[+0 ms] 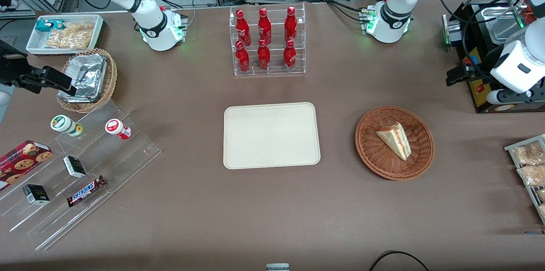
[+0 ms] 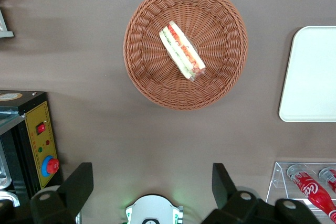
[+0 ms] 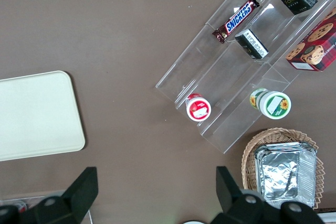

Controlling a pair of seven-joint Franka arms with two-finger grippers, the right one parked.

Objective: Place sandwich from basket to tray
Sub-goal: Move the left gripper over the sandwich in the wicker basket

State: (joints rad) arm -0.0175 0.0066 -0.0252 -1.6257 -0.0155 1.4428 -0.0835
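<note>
One sandwich (image 1: 394, 139) lies in basket (image 1: 370, 158), beside tray (image 1: 271, 135). Gripper (image 2: 152, 182) hovers high above basket, jaws released, holding nothing.

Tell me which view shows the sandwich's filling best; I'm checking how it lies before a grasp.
The left wrist view: it looks straight down on the sandwich in the basket, layered edge up. The open pincer hovers high, apart from the basket. The front view shows mostly bread; the right wrist view misses it.

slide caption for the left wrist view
Open pincer high above sandwich lying in wicker basket, tray beside.
</note>
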